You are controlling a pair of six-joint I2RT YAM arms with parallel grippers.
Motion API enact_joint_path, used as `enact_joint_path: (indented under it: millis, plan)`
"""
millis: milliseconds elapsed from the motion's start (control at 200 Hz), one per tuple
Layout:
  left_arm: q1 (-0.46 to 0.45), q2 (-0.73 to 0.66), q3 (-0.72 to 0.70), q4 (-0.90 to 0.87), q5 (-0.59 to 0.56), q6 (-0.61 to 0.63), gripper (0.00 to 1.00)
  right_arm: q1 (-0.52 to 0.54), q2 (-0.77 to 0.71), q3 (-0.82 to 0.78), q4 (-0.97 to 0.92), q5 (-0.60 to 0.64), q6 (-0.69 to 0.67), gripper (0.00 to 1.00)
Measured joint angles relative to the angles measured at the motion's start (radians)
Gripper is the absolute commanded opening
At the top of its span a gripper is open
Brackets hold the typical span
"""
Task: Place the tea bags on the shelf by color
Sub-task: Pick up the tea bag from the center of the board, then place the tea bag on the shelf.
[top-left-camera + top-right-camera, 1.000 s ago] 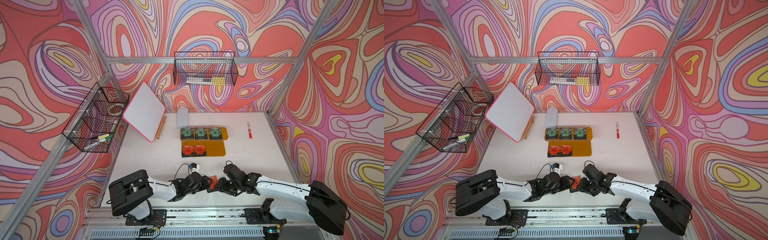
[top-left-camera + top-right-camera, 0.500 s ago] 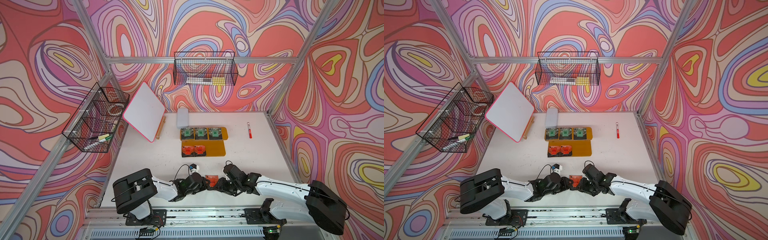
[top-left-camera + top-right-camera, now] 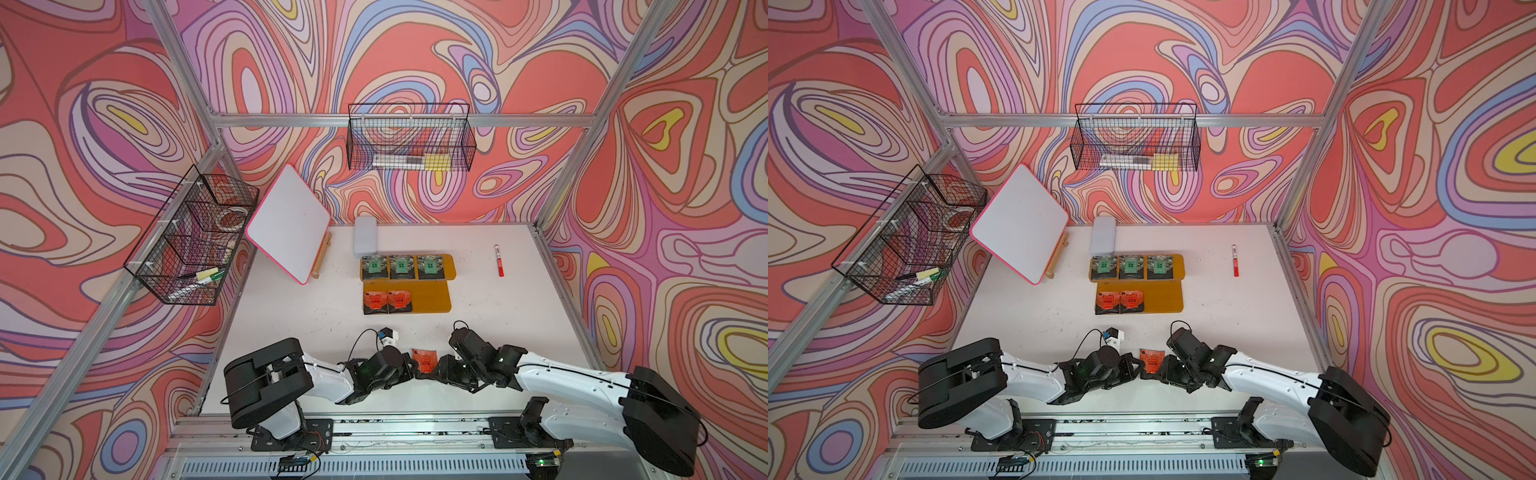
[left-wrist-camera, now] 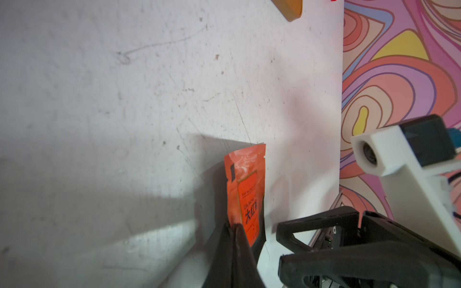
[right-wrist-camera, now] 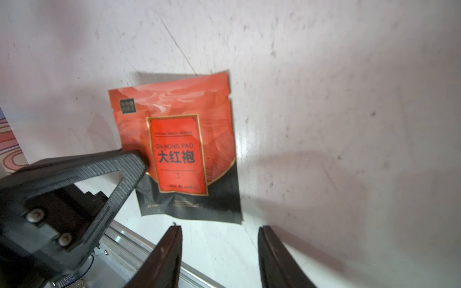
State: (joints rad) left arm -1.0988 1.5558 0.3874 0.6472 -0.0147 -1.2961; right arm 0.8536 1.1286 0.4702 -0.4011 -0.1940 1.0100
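The orange-red tea bag (image 5: 178, 154) reads "DA HONG PAO" on its framed face, with the large black characters 大红袍 just below. The finer print around them, and the small dark square badge, are too blurred to read.

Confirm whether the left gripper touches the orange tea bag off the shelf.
Touching. The left wrist view shows the left gripper shut on the edge of the tea bag.

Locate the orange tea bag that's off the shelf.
In both top views the tea bag is near the table's front edge, pinched by the left gripper, with the open right gripper beside it.
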Motion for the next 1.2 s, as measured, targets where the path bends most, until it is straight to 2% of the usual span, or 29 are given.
enact_joint_path:
  millis: [175, 325, 546, 656, 946, 1197]
  plan:
    - [-0.001, -0.113, -0.01, -0.009, -0.015, 0.041, 0.0, -0.003, -0.071, 0.072, -0.058, 0.06, -0.06, 0.54]
    - [0.029, -0.22, -0.012, -0.036, -0.013, 0.078, 0.0, -0.044, -0.07, 0.123, -0.062, 0.053, -0.125, 0.54]
    - [0.086, -0.311, -0.013, -0.083, 0.024, 0.131, 0.0, -0.174, -0.067, 0.14, -0.002, -0.061, -0.198, 0.53]
    - [0.106, -0.344, -0.019, -0.082, 0.051, 0.145, 0.0, -0.198, -0.059, 0.14, 0.032, -0.114, -0.209, 0.52]
    - [0.143, -0.35, -0.054, -0.008, 0.134, 0.147, 0.0, -0.246, -0.059, 0.108, 0.179, -0.246, -0.173, 0.51]
    - [0.186, -0.272, -0.066, 0.174, 0.204, 0.109, 0.0, -0.261, -0.06, 0.047, 0.315, -0.312, -0.099, 0.48]
